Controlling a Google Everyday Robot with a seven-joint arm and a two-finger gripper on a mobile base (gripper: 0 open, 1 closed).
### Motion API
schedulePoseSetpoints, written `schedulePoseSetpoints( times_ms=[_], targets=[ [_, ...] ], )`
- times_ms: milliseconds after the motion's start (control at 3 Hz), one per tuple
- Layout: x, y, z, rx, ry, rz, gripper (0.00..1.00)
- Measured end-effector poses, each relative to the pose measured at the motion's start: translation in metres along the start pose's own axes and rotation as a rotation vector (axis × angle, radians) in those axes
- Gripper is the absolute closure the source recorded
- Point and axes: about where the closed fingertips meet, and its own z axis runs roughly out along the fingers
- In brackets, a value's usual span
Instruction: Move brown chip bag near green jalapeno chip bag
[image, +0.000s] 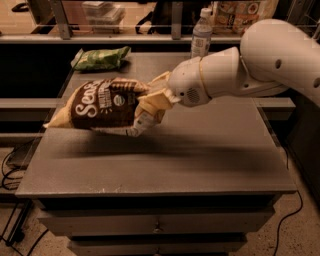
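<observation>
Left of centre, the large crinkly brown-and-tan chip bag (100, 105), likely light, soft and slippery, hangs above the grey table (200, 160), pinched by its right end in the closed two-finger gripper (146, 111), with the small flat light-green chip bag (100, 58) at upper left.

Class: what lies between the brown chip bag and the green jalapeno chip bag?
Nothing: in the camera view, bare tabletop separates the brown chip bag, gripped at one end by the hand and held aloft, from the green jalapeno chip bag.

The grey table (200, 160) carries the green jalapeno chip bag (100, 58) far left and a water bottle (201, 34) far centre; the gripper (145, 114) clamps the brown chip bag (97, 105) above its left side.
</observation>
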Motion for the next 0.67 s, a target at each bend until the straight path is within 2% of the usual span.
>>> schedulePoseSetpoints(
  times_ms=[333,667],
  targets=[
    [-0.019,-0.038,-0.018,0.070,-0.022,-0.018,1.00],
    [-0.027,-0.080,-0.019,0.122,-0.011,-0.020,1.00]
  ],
)
